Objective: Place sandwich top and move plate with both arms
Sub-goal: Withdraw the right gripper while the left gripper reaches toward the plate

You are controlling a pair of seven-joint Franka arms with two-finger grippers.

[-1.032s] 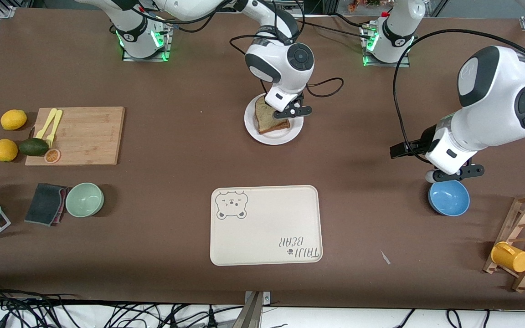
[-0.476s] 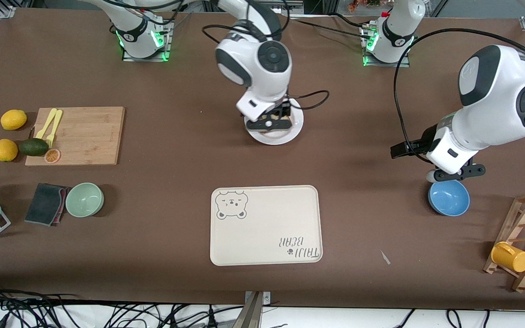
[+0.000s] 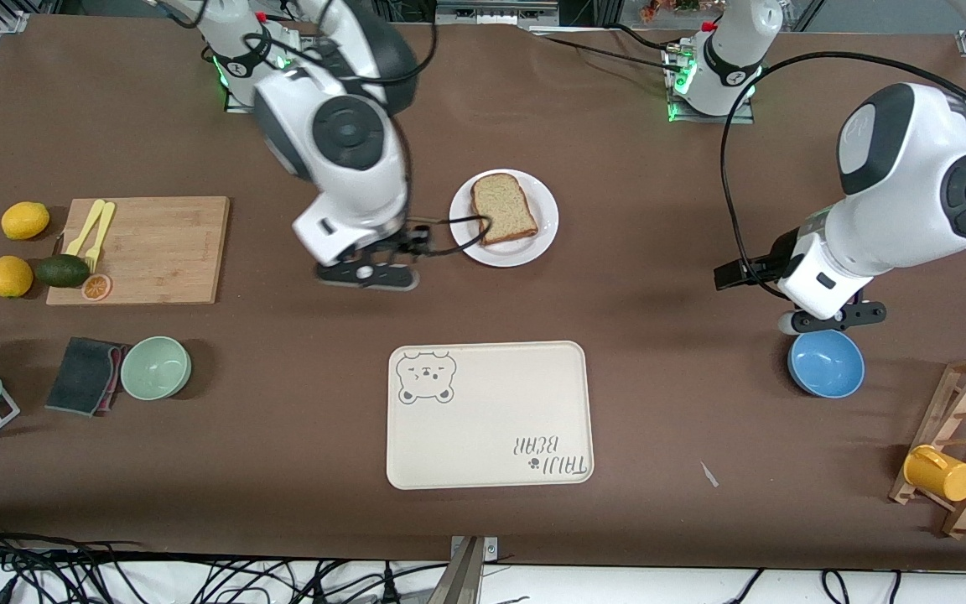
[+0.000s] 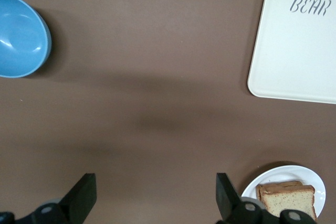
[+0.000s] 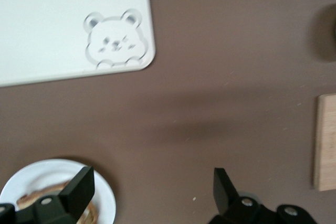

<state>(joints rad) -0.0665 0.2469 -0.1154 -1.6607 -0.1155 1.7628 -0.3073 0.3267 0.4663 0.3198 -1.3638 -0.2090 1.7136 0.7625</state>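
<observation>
1. My right gripper (image 3: 366, 275), fingers spread and empty, hangs over bare table at the plate's 8 o'clock
2. The speckled tan bread slice (image 3: 503, 208) lies on the round white plate (image 3: 542, 236)
3. My left gripper (image 3: 831, 319), fingers spread and empty, waits over bare table between the plate and the blue bowl (image 3: 826, 364)

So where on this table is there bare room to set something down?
Bare brown table lies between the plate and the bear tray, and between that tray and the blue bowl. The tray's own surface is bare. It is crowded around the cutting board, green bowl and lemons.
</observation>
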